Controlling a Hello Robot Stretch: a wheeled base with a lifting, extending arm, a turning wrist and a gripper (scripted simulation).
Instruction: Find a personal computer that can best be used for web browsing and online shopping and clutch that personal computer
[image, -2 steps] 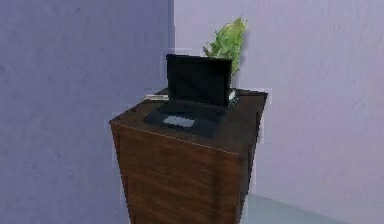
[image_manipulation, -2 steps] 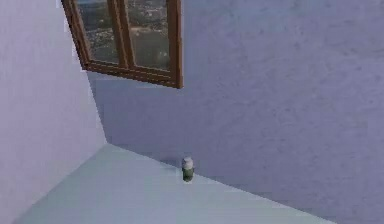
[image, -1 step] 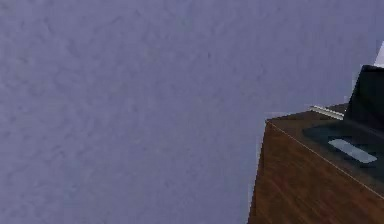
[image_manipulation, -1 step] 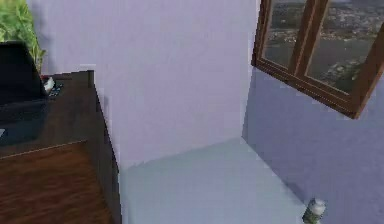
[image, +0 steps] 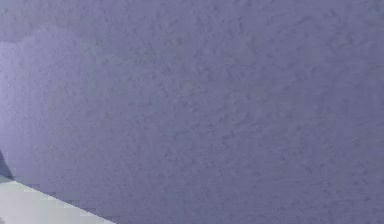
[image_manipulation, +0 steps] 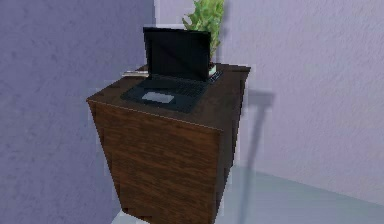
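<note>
I'm seeing a laptop (image_manipulation: 175, 68) sitting open on a cabinet (image_manipulation: 165, 155), plant (image_manipulation: 207, 18) behind; wall (image: 200, 100) ahead; jaws' state I cannot tell.

text watch | nothing readable here | laptop (image_manipulation: 176, 60) screen dark, no legible print | wall (image: 200, 100) unmarked

Robot's body out of frame, colours, shapes, markings untellable
</note>
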